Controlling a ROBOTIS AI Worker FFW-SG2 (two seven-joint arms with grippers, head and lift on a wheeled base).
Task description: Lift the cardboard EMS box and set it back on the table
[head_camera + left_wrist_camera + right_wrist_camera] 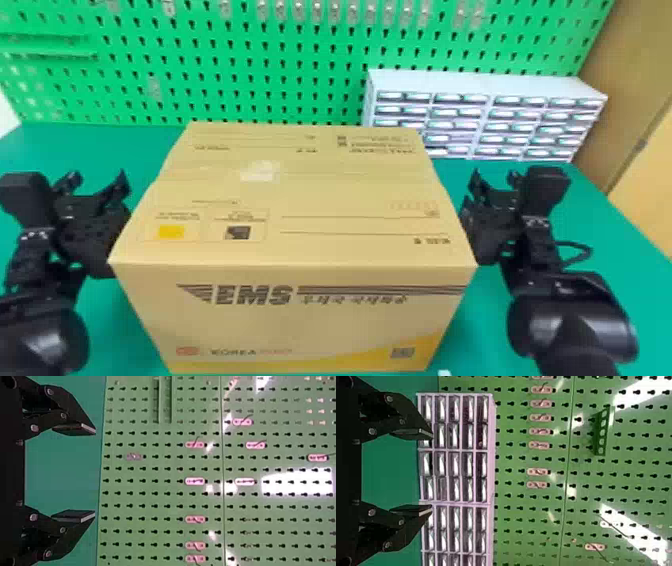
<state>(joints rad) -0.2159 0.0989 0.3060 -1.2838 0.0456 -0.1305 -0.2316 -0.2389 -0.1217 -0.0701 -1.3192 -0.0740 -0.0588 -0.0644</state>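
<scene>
Left hand (94,473) and right hand (431,472), both unclenched, flank the EMS box (320,190), probably pre-lift; next, press inward and raise.

Bright light, white glare patches on green pegboard (514,464), soft shadow beside small green rack (602,434)

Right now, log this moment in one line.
EMS box: lifted or resting, unclear | left gripper: open, beside box's left side | right gripper: open, beside box's right side
</scene>
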